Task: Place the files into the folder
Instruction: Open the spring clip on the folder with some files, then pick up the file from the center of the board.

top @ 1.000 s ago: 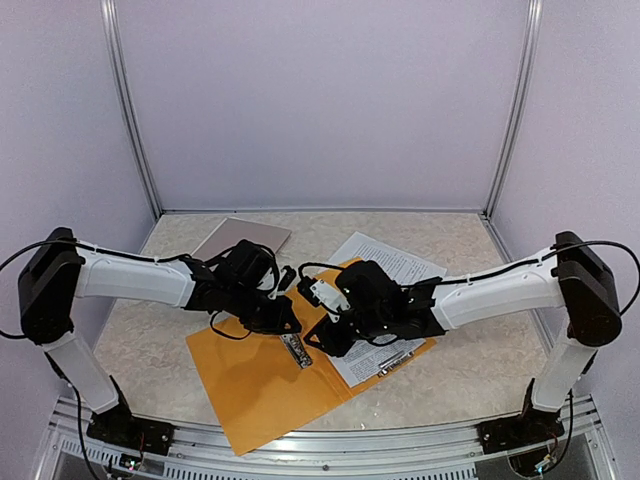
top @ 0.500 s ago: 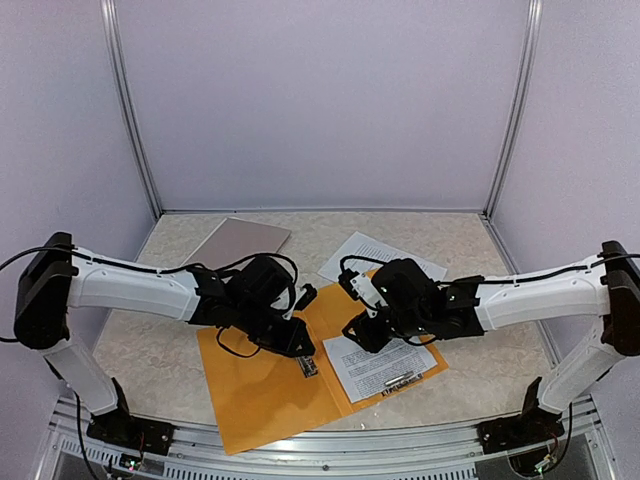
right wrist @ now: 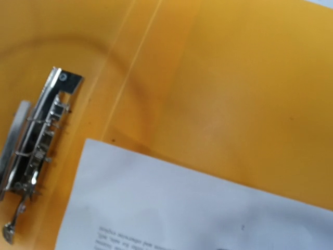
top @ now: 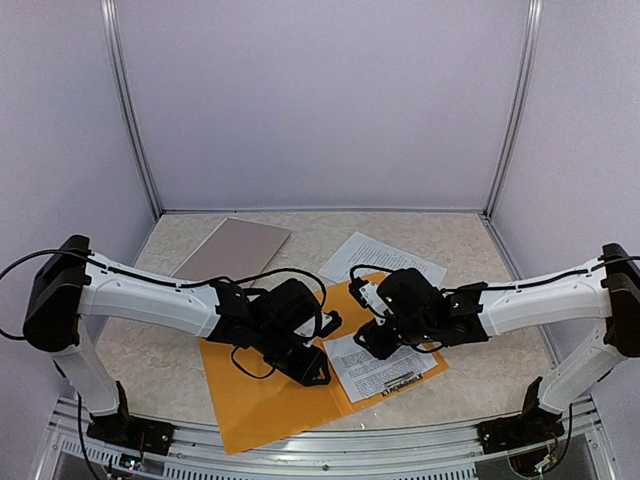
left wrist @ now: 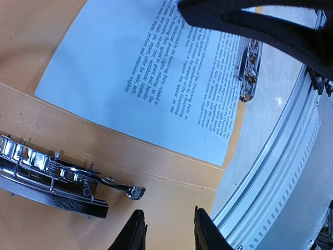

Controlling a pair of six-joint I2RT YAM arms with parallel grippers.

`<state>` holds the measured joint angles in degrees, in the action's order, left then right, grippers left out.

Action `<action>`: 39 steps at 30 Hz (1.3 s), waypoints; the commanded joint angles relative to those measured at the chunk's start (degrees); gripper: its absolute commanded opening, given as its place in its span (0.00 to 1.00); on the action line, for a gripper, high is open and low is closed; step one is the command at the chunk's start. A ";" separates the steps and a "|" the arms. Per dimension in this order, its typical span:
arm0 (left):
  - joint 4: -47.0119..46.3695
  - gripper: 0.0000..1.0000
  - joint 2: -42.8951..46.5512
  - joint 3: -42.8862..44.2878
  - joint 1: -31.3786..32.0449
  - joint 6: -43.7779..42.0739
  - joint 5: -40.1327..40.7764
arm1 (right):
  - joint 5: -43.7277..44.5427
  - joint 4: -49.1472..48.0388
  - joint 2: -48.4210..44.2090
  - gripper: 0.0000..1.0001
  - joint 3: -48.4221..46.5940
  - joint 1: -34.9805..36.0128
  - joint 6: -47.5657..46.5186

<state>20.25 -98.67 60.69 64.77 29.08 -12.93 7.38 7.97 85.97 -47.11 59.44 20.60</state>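
Note:
An orange folder (top: 250,395) lies open on the table. One printed white sheet (top: 385,368) rests on its right half, and a second sheet (top: 385,258) lies on the table behind it. My left gripper (top: 312,372) hovers over the folder's spine. In the left wrist view it (left wrist: 169,232) is open and empty above bare orange card, beside a metal clip (left wrist: 52,177). My right gripper (top: 368,338) sits at the sheet's far edge. In the left wrist view its fingers (left wrist: 250,23) are part open above the sheet (left wrist: 156,78). They are out of frame in the right wrist view.
A second metal clip (left wrist: 248,70) sits at the sheet's near edge on the folder. A flat grey-pink board (top: 235,248) lies at the back left. The aluminium frame rail (top: 320,455) runs along the table's near edge, close to the folder's corner.
My left arm has moved right and nearer along the folder and now covers the spine clip in the top view. My right gripper has shifted right to the sheet's far edge.

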 commanded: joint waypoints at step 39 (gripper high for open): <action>0.41 0.99 -6.28 20.90 -27.79 2.05 -2.27 | 0.25 10.10 23.35 0.87 -28.14 -45.66 -8.04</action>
<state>19.27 -98.78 76.66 39.81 31.64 -12.01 11.05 16.14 106.59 -73.28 17.08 13.19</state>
